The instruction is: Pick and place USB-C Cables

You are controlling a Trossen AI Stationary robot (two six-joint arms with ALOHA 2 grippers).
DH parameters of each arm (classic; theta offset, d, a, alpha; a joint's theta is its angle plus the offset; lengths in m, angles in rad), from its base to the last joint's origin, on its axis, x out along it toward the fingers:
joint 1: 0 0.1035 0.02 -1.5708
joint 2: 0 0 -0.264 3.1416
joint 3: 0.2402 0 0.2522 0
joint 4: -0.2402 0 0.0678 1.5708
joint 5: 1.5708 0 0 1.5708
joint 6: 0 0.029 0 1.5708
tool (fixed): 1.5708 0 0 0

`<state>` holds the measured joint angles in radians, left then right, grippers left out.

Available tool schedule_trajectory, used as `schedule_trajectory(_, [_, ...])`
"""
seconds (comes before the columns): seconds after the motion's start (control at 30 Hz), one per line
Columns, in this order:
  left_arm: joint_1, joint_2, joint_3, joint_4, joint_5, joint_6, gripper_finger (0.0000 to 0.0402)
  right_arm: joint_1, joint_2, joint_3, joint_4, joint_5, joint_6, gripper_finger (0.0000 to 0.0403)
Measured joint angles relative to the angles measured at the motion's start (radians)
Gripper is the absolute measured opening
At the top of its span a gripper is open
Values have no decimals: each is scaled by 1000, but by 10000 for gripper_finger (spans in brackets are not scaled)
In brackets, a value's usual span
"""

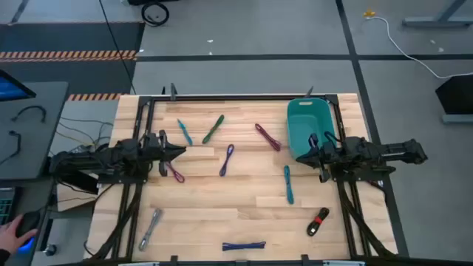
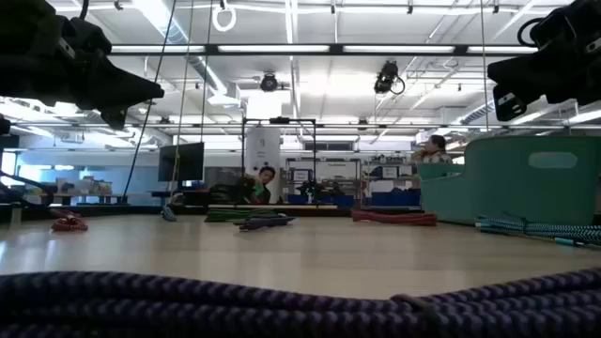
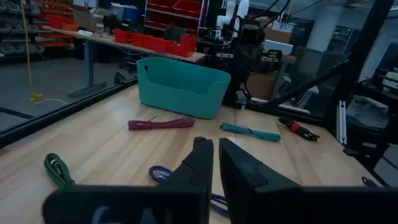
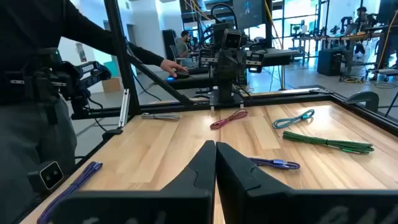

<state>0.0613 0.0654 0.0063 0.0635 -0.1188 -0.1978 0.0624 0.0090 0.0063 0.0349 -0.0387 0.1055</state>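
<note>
Several short USB-C cable bundles lie flat on the wooden table (image 1: 244, 199), untouched: teal (image 1: 184, 131), green (image 1: 213, 128), maroon (image 1: 267, 137), purple (image 1: 227, 159), magenta (image 1: 175, 172), a second teal (image 1: 288, 183), silver-grey (image 1: 151, 227), blue (image 1: 244, 246) and black-red (image 1: 318, 221). My left gripper (image 1: 182, 153) hovers shut above the table's left-middle, between the first teal and the magenta cable. In its wrist view the left gripper (image 3: 216, 155) holds nothing. My right gripper (image 1: 301, 156) hovers shut just off the near edge of the teal bin (image 1: 310, 125); in its wrist view the right gripper (image 4: 215, 155) is empty.
The teal bin (image 3: 180, 87) stands at the table's far right corner. A black frame (image 1: 244, 96) runs round the table. A person's hand (image 1: 11, 236) rests on a mouse at a desk to the left. The blue cable (image 2: 282, 300) fills the low view's foreground.
</note>
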Motion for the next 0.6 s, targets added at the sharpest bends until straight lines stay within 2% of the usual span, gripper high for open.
schedule_trajectory(0.6, [0,0,0,0,0,0,31,0,0,0,0,0,0,16])
